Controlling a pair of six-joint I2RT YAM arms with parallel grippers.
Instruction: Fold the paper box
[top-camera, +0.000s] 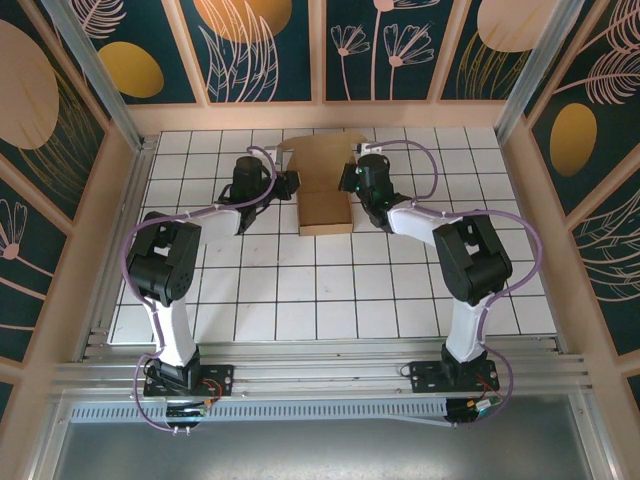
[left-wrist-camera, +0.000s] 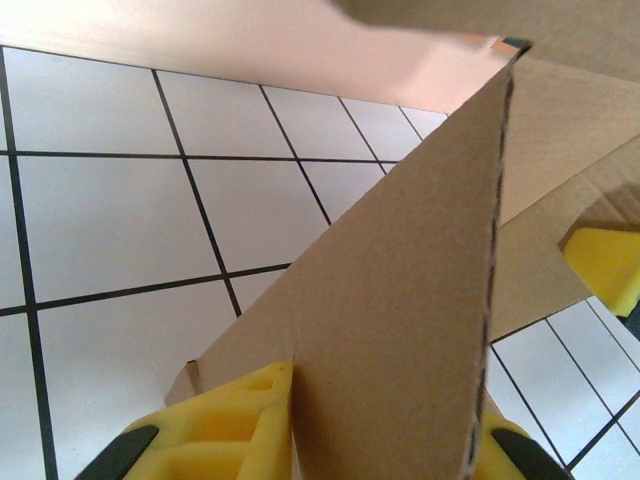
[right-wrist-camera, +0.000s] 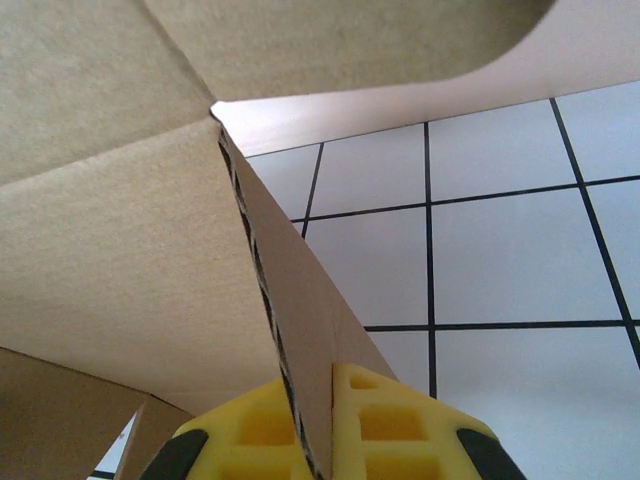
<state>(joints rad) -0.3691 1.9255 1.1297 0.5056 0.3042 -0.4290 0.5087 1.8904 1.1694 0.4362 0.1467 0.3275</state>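
No text, label, brand, number or sign can be read anywhere. The paper box (top-camera: 325, 195) is seen as plain brown corrugated cardboard, with no print on any face shown in the overhead view or the two wrist views. The white worktop (top-camera: 300, 300) is marked by black grid lines alone. The wall panels (top-camera: 255, 50) are decorated with pale plant outlines and golden ovals on dark blue, and no lettering is carried by them.
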